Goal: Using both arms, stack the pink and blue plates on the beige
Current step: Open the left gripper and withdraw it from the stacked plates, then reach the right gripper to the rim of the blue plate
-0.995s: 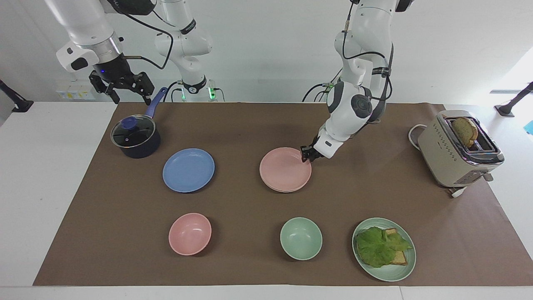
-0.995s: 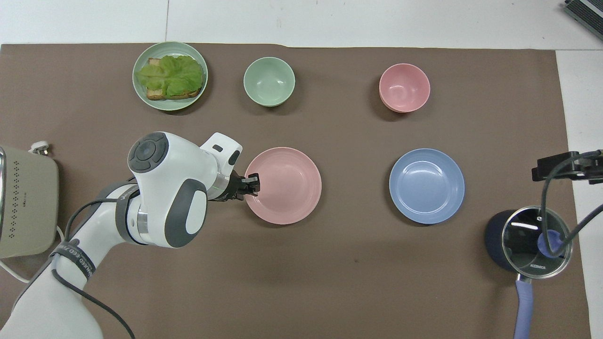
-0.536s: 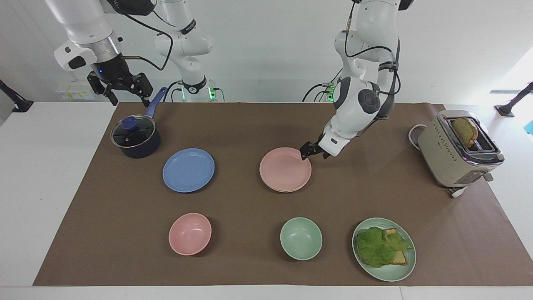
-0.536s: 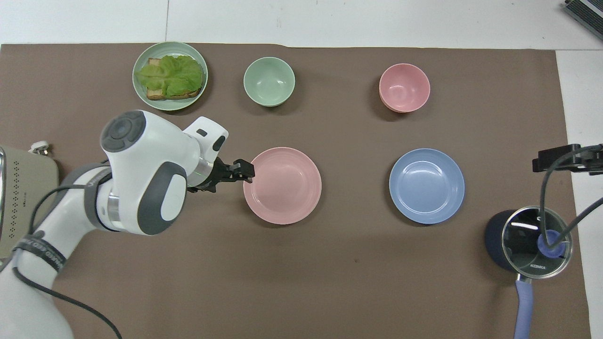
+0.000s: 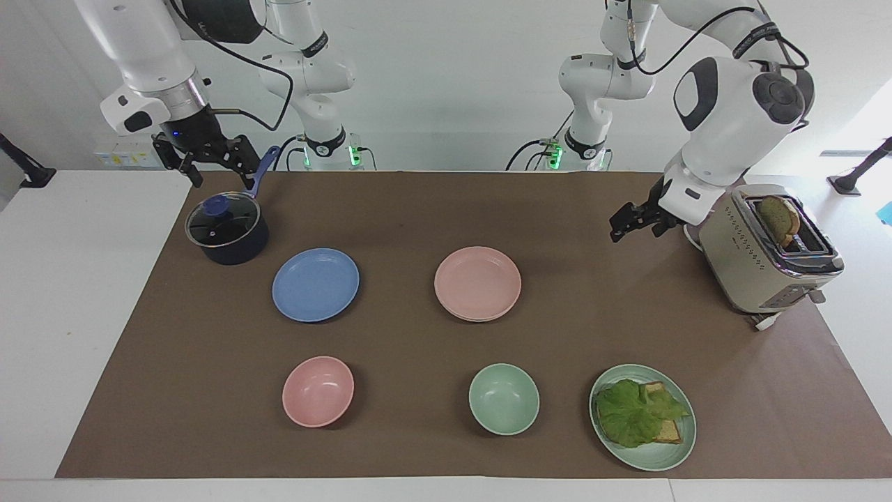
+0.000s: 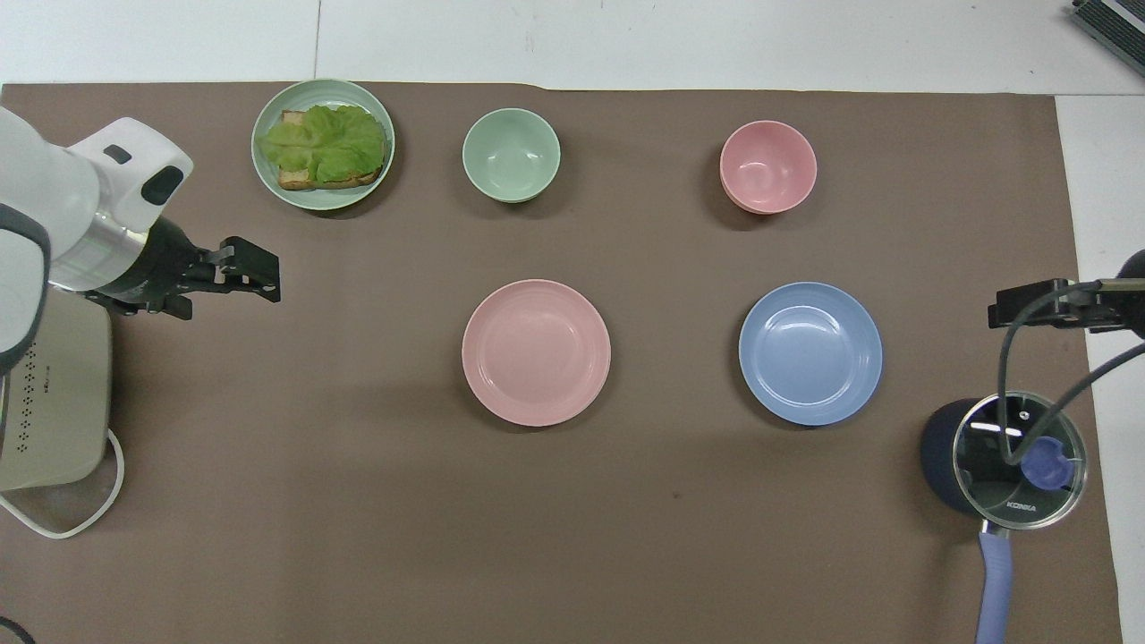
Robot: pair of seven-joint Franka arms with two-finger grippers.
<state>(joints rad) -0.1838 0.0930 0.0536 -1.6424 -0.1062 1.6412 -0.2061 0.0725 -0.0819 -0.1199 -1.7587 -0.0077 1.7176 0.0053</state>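
Note:
The pink plate [image 5: 477, 281] [image 6: 536, 351] lies in the middle of the brown mat, on top of another plate. Of that lower plate only a thin pale rim [image 5: 479, 318] shows, so the beige plate's face is hidden. The blue plate [image 5: 315, 284] [image 6: 810, 353] lies flat on the mat beside the pink one, toward the right arm's end. My left gripper [image 5: 625, 225] [image 6: 253, 271] hangs open and empty over bare mat next to the toaster. My right gripper [image 5: 219, 169] [image 6: 1009, 312] hangs open and empty near the pot.
A toaster [image 5: 765, 252] [image 6: 52, 394] holding bread stands at the left arm's end. A dark pot with a glass lid [image 5: 226, 226] [image 6: 1009, 456] stands at the right arm's end. Farther from the robots are a pink bowl [image 5: 318, 390], a green bowl [image 5: 503, 399] and a green plate [image 5: 679, 450] with lettuce toast.
My left gripper opened, let go of the pink plate's rim and swung up and away toward the toaster. The pink plate stayed put. My right gripper shifted slightly near the pot.

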